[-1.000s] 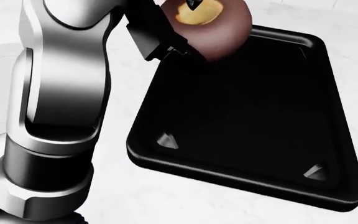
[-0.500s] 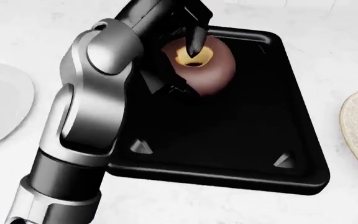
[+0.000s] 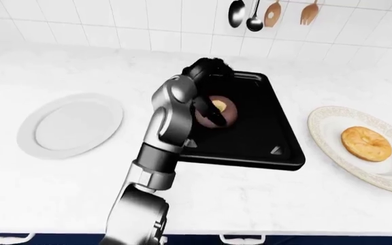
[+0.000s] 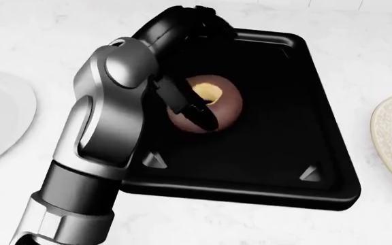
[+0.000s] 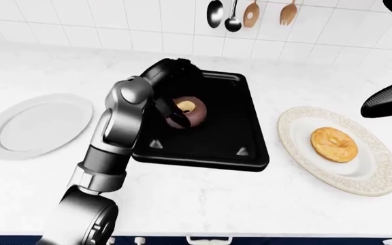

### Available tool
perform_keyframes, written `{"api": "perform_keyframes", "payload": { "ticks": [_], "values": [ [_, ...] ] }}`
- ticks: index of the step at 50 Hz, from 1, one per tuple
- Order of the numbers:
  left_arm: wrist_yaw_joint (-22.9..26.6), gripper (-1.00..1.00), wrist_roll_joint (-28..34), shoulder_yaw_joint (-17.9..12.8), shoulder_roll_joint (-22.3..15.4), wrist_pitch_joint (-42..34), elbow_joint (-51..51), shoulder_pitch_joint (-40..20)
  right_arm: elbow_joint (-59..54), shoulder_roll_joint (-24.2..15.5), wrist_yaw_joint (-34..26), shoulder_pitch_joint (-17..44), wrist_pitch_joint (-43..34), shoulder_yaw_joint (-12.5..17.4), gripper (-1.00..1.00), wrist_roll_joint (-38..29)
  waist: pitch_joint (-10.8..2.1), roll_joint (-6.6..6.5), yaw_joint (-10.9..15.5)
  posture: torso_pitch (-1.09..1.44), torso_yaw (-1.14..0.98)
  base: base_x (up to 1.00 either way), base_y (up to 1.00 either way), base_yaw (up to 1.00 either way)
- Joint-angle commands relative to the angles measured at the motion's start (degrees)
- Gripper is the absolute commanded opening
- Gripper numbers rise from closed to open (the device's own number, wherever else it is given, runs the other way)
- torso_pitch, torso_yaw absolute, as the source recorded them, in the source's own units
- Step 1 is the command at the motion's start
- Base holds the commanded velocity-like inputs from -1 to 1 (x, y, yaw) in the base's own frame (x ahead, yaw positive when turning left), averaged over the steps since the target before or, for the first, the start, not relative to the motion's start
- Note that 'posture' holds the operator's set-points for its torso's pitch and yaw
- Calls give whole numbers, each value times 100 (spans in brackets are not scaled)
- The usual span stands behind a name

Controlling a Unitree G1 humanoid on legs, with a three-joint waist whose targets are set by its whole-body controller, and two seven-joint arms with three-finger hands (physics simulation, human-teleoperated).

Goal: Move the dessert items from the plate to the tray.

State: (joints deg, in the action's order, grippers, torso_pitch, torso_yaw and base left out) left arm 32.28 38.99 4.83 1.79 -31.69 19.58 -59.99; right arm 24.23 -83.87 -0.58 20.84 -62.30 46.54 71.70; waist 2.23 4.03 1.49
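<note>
doughnuts 2 [image 4: 206, 104] [image 5: 334, 144] | plates 2 [image 3: 70, 125] [image 5: 298, 153] | tray 1 [image 4: 319, 153] | hanging utensils 4 [image 5: 233, 15]

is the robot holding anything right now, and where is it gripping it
The left hand has let go of the chocolate donut on the black tray, dark fingers on its lower-left edge.

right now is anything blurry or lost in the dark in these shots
Head view: the black tray swallows detail, and the dark fingers of the left hand merge with it beside the chocolate donut. Left-eye view: evenly lit and sharp, with little shadow on the white counter. Right-eye view: sharp as well, but a black shape cuts in at the right edge; what it is cannot be told.
</note>
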Motion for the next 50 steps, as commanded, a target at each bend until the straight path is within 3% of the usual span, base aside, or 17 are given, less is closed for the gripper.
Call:
{"api": "perform_keyframes", "payload": {
  "ticks": [1,9,15,20,25,39,50],
  "values": [
    [0,100,4,-50,-24,43,-274,-80,-59,-152,50,85,139,188,100,-31,-45,103,4,0,0,0,0,0],
    [408,100,4,-125,-71,-567,-1237,-338,-108,-106,-210,-34,60,380,100,-315,10,123,2,0,0,0,0,0],
    [806,100,-269,-219,-128,-1672,-2161,-948,9,-10,-684,-141,-143,569,100,-830,75,187,7,0,0,0,0,0],
    [1247,100,-169,100,-120,-2261,-2746,-976,161,95,-981,-160,-335,712,100,-1126,119,214,-1,0,-2,0,0,0],
    [1490,100,11,156,-82,-2369,-2832,-1061,68,11,-1245,-124,-437,826,100,-1307,116,238,-36,0,-4,0,0,0],
    [1967,100,463,118,-101,-2425,-2797,-1355,366,431,-1941,-198,-670,1020,100,-2155,100,250,-277,0,-11,0,0,0],
    [2260,100,686,72,-134,-2461,-2732,-1601,630,879,-2289,-164,-811,1010,100,-2707,77,227,-537,0,-17,0,0,0]
  ]
}}
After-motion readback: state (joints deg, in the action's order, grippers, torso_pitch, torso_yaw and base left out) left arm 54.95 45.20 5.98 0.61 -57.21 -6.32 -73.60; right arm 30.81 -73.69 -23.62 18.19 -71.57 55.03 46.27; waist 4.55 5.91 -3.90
